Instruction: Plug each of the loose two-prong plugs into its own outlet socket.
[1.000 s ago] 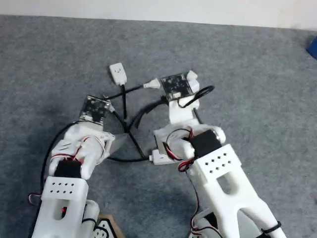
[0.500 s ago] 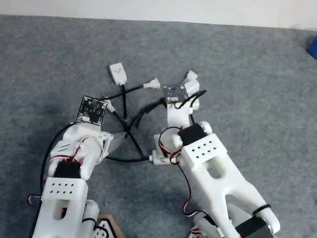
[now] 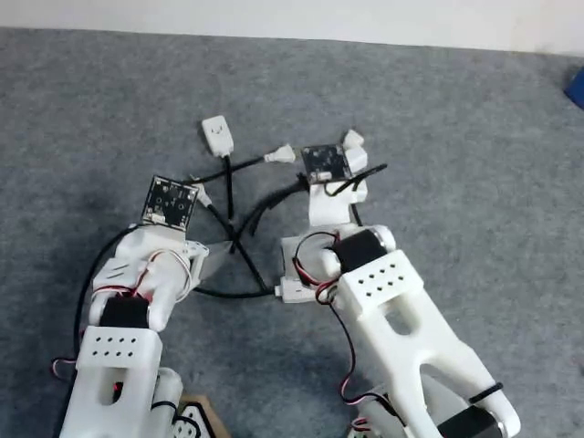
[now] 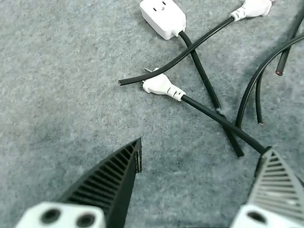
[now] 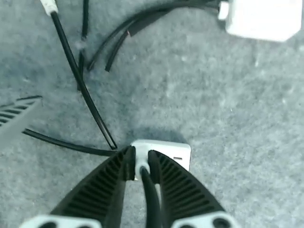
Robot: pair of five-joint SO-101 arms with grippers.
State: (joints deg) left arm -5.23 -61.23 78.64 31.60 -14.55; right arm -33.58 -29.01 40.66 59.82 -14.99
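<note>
In the high view a camera board (image 3: 324,162) covers the right arm's tip. From its wrist, we see the right gripper (image 5: 140,159) pressed together on a black cord (image 5: 145,183) whose white end touches a socket (image 5: 164,153). The fingers (image 5: 107,183) hide the joint, so we cannot tell whether any prongs are in. A corner socket (image 5: 259,19) is cut off by the frame.

The left gripper (image 4: 204,147) hangs spread wide over grey carpet (image 4: 57,95). Beyond it lies a loose plug (image 4: 161,85), its prongs hard to make out where a cable (image 4: 190,50) passes just beside them. Farther off sit a far socket (image 4: 163,16), slots bare, and an edge plug (image 4: 256,7), partly cut off. Black cables tangle between the arms.
</note>
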